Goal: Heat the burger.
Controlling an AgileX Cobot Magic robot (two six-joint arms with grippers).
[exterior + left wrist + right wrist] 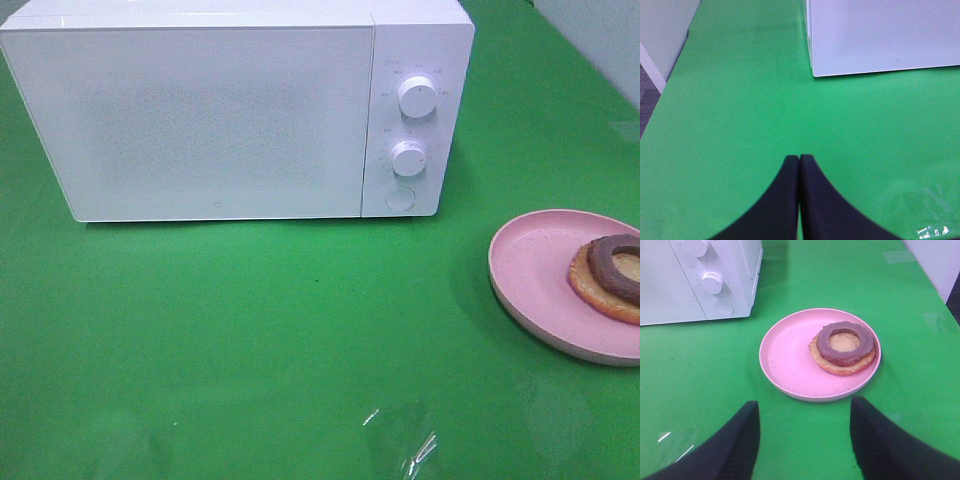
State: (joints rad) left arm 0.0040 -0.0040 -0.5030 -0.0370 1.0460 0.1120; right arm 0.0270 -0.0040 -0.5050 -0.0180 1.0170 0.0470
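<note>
Exterior high shows me neither claw, only the burger on a plate and the white microwave (pixel 230 110) with its door closed and opaque, while my left gripper (pixel 799 160) is pressed together empty and my right gripper (pixel 805 415) gapes wide, empty, near the pink plate (pixel 790 365).

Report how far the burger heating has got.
Done: hard to say. The microwave door is shut and the burger is outside it. The pink plate holds the burger, a tan disc with a dark ring. In hand: nothing; the left gripper is shut and empty, the right gripper open and empty. Left: no sign shows whether heating has run.
</note>
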